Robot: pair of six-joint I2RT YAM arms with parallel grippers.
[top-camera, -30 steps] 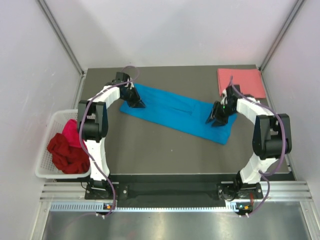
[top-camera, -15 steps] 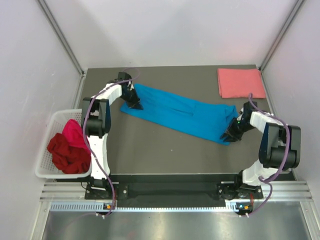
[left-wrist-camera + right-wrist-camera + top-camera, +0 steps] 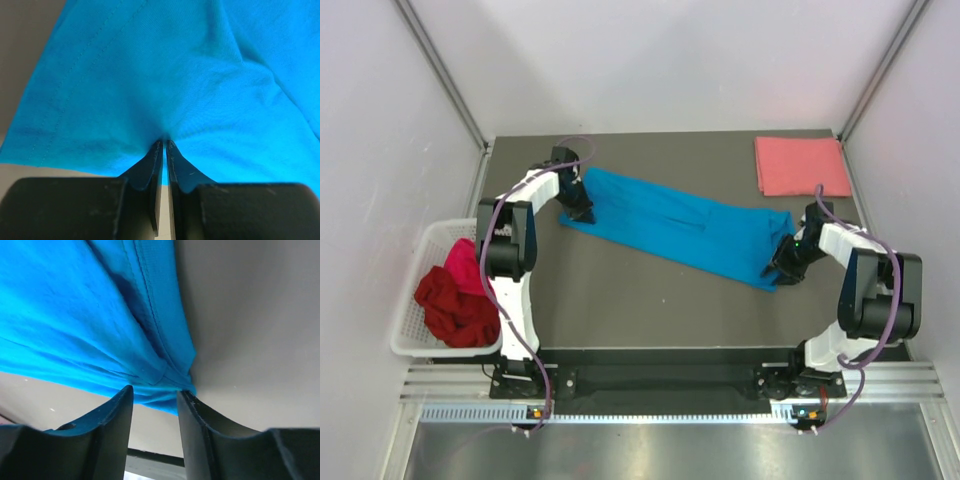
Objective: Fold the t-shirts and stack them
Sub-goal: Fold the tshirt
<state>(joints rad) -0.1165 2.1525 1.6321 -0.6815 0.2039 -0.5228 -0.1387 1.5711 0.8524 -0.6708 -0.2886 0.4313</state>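
Note:
A bright blue t-shirt [image 3: 670, 228] lies as a long slanted strip across the middle of the table. My left gripper [image 3: 578, 205] is at its far left end, shut, with its fingertips resting on the blue cloth [image 3: 165, 75]. My right gripper [image 3: 782, 262] is at the strip's near right end. Its jaws stand open, and the bunched hem of the blue shirt [image 3: 75, 315] lies just at the tips [image 3: 155, 390]. A salmon pink t-shirt [image 3: 802, 166] lies folded flat at the back right corner.
A white lattice basket [image 3: 435, 235] stands off the table's left edge, holding a crumpled dark red shirt [image 3: 455, 305] and a magenta one [image 3: 465, 262]. Grey walls and metal posts close in the table at the back and sides.
My right gripper moved from on top of the blue shirt out to its near right end, and that end lies about where it was. The left gripper shifted slightly left over the cloth.

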